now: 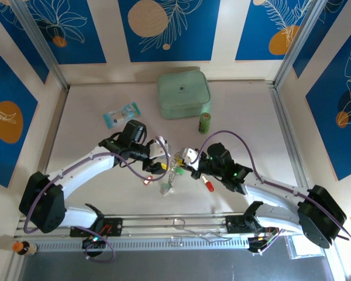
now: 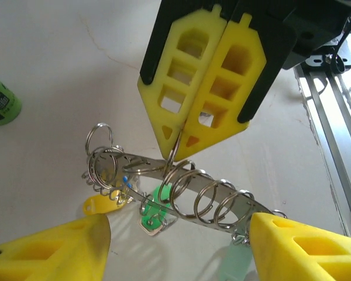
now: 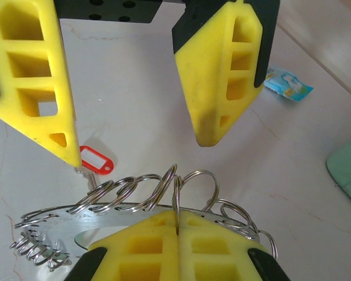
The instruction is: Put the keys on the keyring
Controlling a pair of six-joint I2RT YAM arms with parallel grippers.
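- The right gripper (image 3: 176, 219) is shut on a small ring (image 2: 171, 153) of the keyring (image 2: 184, 190). It holds the keyring over the middle of the tabletop, toward the near edge.
- The left gripper (image 2: 178, 234) stands wide, one finger off each end of the keyring, gripping nothing.
- Keys (image 2: 155, 208) with yellow, green and blue heads hang under the keyring. A red key (image 3: 96, 159) lies loose on the tabletop just to the left of it, and a second red key (image 1: 209, 186) lies nearer the right arm.
- As I judge it, the step in hand is for the left gripper to take hold of the keyring while the right one holds it steady.
- To do it well, hold the right grip firm and level so the hanging keys do not swing into the path.
- Take the keyring by its free part, clear of the right gripper's fingers.
- Come in with the jaws wide enough to pass around the keyring, since narrowed fingers could snag the wire loops.
- The pinch is on one thin ring, so any push may twist the keyring out.
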